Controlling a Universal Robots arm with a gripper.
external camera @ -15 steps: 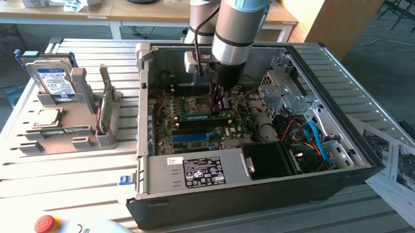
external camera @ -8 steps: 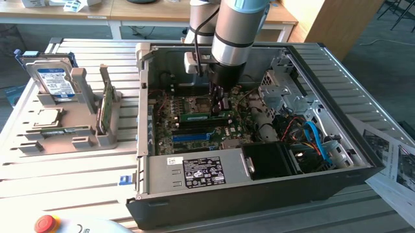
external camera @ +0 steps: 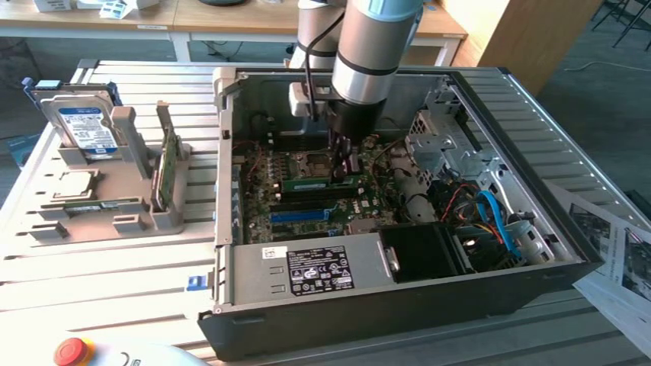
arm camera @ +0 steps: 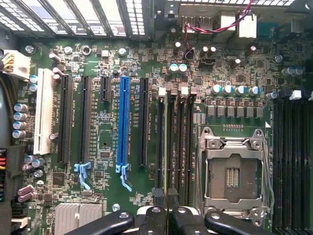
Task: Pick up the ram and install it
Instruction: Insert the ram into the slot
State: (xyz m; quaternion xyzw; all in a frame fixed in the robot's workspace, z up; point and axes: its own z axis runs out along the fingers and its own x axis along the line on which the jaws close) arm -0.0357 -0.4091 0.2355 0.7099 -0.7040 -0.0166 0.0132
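The pincer (external camera: 346, 168) is letting go of the ram (external camera: 310, 184), which stands edge-down along 1 of the memory slots (arm camera: 189, 147) beside the processor socket (arm camera: 234, 171) — pick-up done. Seating looks unfinished (whether the latches have closed, I cannot tell).

On the motherboard, wrist view: 1 long blue plastic expansion slot (arm camera: 122, 122), 1 white plastic slot (arm camera: 45, 110), 4 black slots (arm camera: 63, 120), 1 silver metal CPU socket (arm camera: 232, 171). Ext. view: more than 1 thin green ram stick (external camera: 315, 184), 1 blue-labelled silver hard drive (external camera: 81, 126), 1 round red button (external camera: 72, 349), 1 open black PC case (external camera: 407, 313).
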